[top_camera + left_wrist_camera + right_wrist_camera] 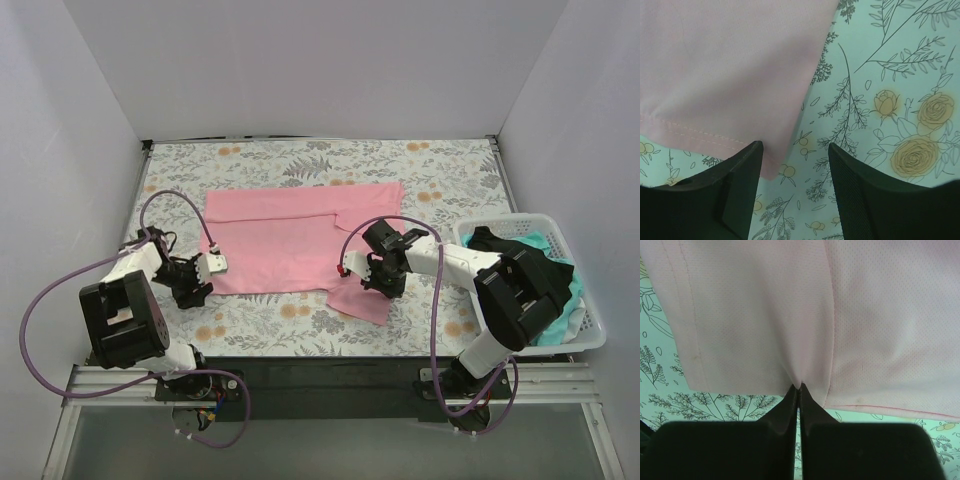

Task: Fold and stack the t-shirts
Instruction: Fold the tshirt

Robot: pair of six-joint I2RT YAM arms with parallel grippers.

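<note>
right tool [799,388], nearest the lens in its wrist view, has its black fingers [780,415] pressed together on a pucker of the light pink cloth t-shirt [290,235]. counted from big to small: one grey-and-orange floral sheet [440,170]; that one pink shirt across its middle, its far side already folded over; one white plastic lattice basket [590,335] at the right edge, holding at least one black cloth shirt [488,240] and one mint-green cloth shirt [572,312], more than that i cannot tell; two tools. left tool [795,150] stands half apart, gripping nothing, the shirt's hemmed corner just inside one finger. likely trouble: the right bite is only at the fingertips, so cloth may slide out on lifting; the left may close beside the corner or nip the sheet too, skewing the fold.
</note>
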